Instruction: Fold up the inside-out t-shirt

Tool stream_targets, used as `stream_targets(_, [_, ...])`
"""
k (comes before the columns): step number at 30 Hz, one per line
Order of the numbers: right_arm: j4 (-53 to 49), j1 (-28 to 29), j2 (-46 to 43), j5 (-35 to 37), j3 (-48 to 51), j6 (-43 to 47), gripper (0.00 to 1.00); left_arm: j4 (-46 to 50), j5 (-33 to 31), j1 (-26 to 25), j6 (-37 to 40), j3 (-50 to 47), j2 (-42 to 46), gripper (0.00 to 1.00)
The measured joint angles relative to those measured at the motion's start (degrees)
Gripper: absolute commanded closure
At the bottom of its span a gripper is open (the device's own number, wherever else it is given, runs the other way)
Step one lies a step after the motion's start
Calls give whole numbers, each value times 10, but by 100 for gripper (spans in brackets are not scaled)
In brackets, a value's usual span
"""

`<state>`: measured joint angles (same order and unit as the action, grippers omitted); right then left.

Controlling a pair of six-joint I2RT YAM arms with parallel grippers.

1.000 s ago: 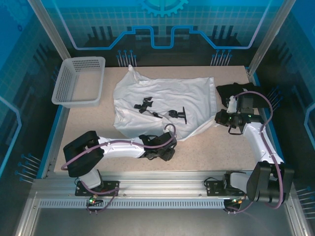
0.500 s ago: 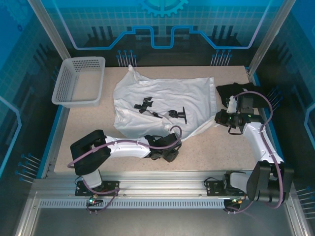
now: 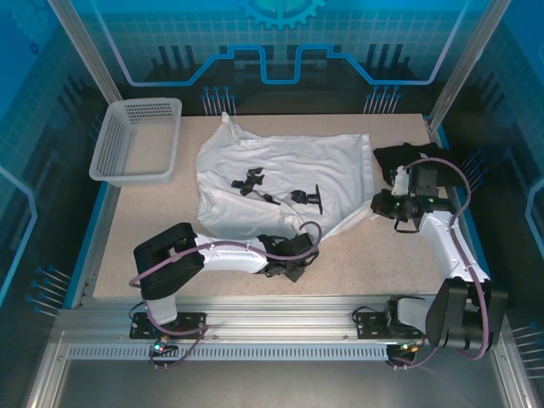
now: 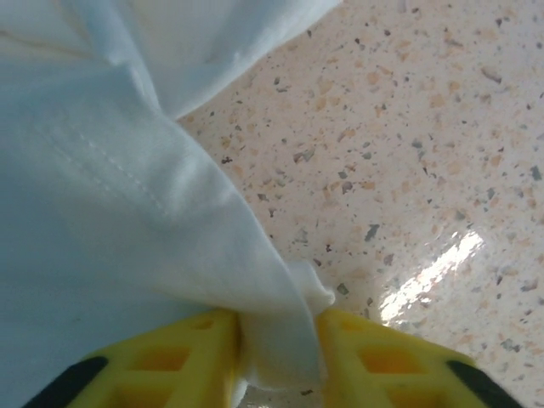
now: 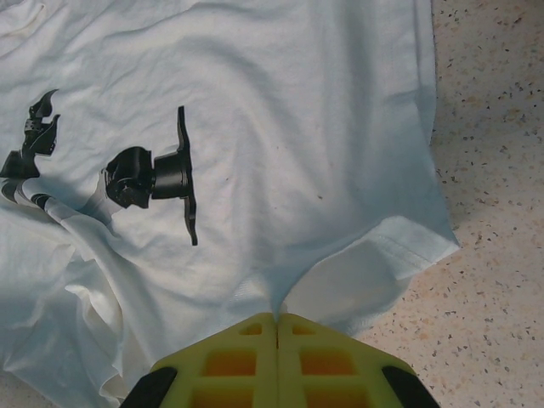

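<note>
The inside-out t-shirt (image 3: 280, 170) is white and wrinkly. It lies spread out in the middle of the table (image 3: 144, 229), a bit toward the far side. There are small black marks (image 3: 308, 197) on the cloth near its middle. The left end effector (image 3: 291, 253) is at the near edge of the shirt. In the left wrist view the yellow fingers (image 4: 187, 357) are closing on a fold of the shirt's (image 4: 102, 212) hem, with the cloth between them. The speckled table (image 4: 425, 127) is bare just beside that fold. The right end effector (image 3: 380, 204) is at the right edge of the shirt. In the right wrist view its tips (image 5: 276, 321) are pressed tight together at the shirt's (image 5: 255, 102) edge. The cloth puckers right there, so it is grasping the shirt. One of the black marks (image 5: 161, 174) sits on the cloth in front of it, and a loose flap hangs over onto the table (image 5: 493, 255). A black folded garment (image 3: 398, 155) lies at the far right, just behind the right arm and close to the shirt's right side. A white basket (image 3: 146, 104) stands at the far left corner, apart from the shirt.
</note>
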<state>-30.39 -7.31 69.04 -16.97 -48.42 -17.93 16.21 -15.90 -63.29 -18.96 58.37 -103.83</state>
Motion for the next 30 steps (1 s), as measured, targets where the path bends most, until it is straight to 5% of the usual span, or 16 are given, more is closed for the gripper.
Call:
stream_targets(3, [0, 0, 0, 0, 0, 0, 100, -2, -9, 0, 7, -3, 2, 98])
stream_targets(10, [-3, -7, -14, 4, 0, 0, 100, 14, -27, 10, 11, -87, 109, 100])
stream_targets(20, [-18, -35, -76, -2, -40, -24, 100, 73, -99, 173, 10, -99, 420, 100])
stream_targets(24, [-47, -35, -82, 1, -156, -28, 100, 123, -157, 255, 41, 7, 499, 100])
stream_targets(30, [-101, -36, -154, 40, -328, -11, 100, 132, -209, 255, 121, 242, 562, 100])
